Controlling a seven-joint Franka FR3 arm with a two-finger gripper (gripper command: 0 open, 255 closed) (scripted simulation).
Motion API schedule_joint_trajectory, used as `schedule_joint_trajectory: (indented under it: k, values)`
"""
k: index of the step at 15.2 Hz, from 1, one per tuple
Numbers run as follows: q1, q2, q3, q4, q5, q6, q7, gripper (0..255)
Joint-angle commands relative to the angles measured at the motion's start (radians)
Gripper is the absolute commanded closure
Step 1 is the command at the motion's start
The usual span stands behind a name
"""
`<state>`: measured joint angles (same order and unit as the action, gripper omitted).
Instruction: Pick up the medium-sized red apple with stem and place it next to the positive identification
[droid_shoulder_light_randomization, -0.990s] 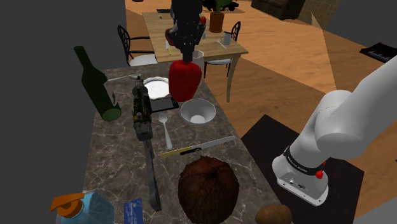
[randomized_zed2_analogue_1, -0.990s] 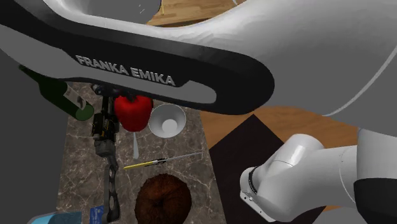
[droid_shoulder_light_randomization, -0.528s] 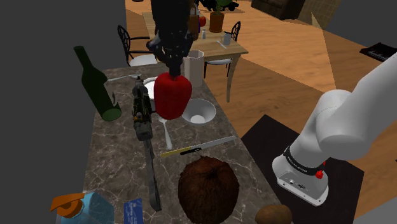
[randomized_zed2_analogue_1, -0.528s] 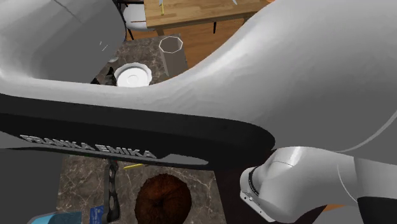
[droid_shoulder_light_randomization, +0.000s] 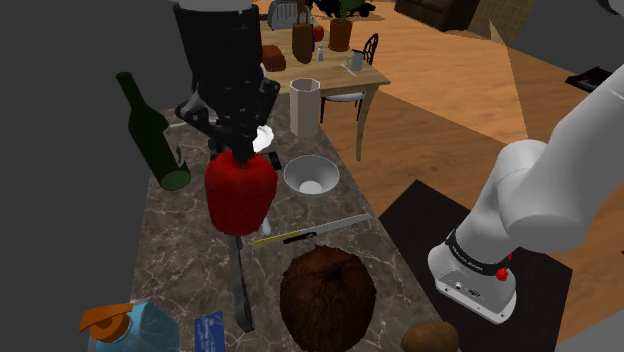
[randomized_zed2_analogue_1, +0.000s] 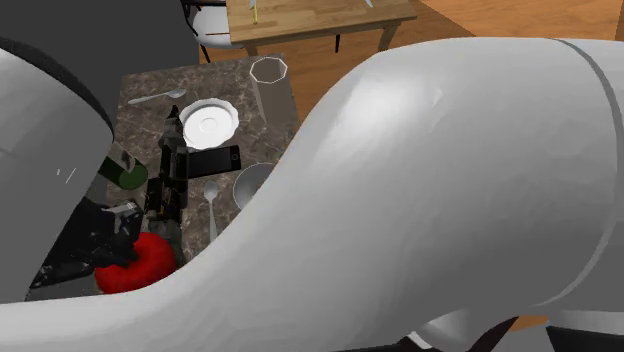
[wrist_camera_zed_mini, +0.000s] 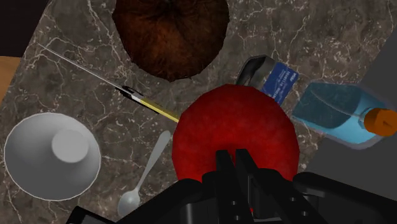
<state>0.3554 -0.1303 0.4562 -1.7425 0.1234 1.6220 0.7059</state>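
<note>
A red apple hangs above the marbled counter, and my gripper is shut on its top from above. In the wrist view the two fingers meet on the apple. The apple also shows at the second exterior view's lower left, under the black hand. A small blue card lies at the counter's near end; past the apple in the wrist view, this card lies between the coconut and the blue bottle.
A big brown coconut, a yellow-handled knife, a white bowl, a spoon, a long black tool, a green bottle, a blue bottle with an orange cap, a plate and a cup crowd the counter.
The gripper has carried the apple toward the shoulder view's left and nearer the counter's near end, from over the plate and bowl to over the long black tool.
</note>
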Motion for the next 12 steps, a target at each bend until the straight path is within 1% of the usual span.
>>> schedule_joint_trajectory:
  k: [1, 7, 10, 12]
  values:
    - [0.021, 0.032, 0.033, 0.035, -0.01, 0.0, 0.058, 255]
    - [0.099, 0.173, 0.129, 0.178, -0.082, -0.009, 0.239, 255]
    - [0.156, 0.264, 0.168, 0.273, -0.138, -0.025, 0.332, 255]
    - [0.204, 0.333, 0.188, 0.348, -0.182, -0.042, 0.393, 255]
